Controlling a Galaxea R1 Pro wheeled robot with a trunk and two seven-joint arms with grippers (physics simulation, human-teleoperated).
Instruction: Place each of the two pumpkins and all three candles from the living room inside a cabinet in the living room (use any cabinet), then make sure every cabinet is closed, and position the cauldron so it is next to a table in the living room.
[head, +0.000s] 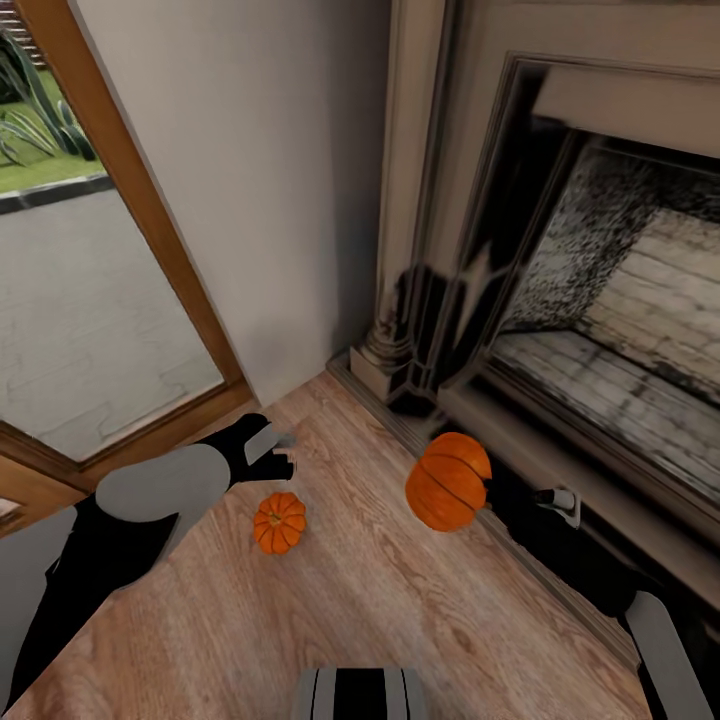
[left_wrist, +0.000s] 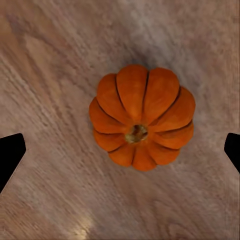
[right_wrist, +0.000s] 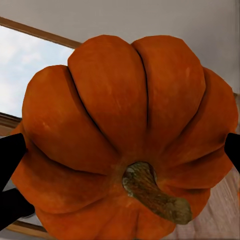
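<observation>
One small orange ribbed pumpkin (head: 279, 522) sits upright on the wooden floor. My left gripper (head: 272, 458) hovers just above and beyond it. In the left wrist view this pumpkin (left_wrist: 141, 117) lies between the wide-apart fingertips (left_wrist: 10, 156), untouched, so the left gripper (left_wrist: 121, 152) is open. A second pumpkin (head: 447, 482) hangs off the floor in front of the fireplace, with my right gripper (head: 492, 492) shut on it. In the right wrist view that pumpkin (right_wrist: 125, 130) sits stem toward the camera, with a dark fingertip (right_wrist: 9, 155) pressed at each side.
A stone fireplace (head: 560, 300) with a raised hearth ledge (head: 600, 500) runs along the right. A glass door with a wooden frame (head: 150, 230) stands at the left, and a grey wall (head: 280, 180) lies between them. Wooden floor (head: 380, 610) stretches toward me.
</observation>
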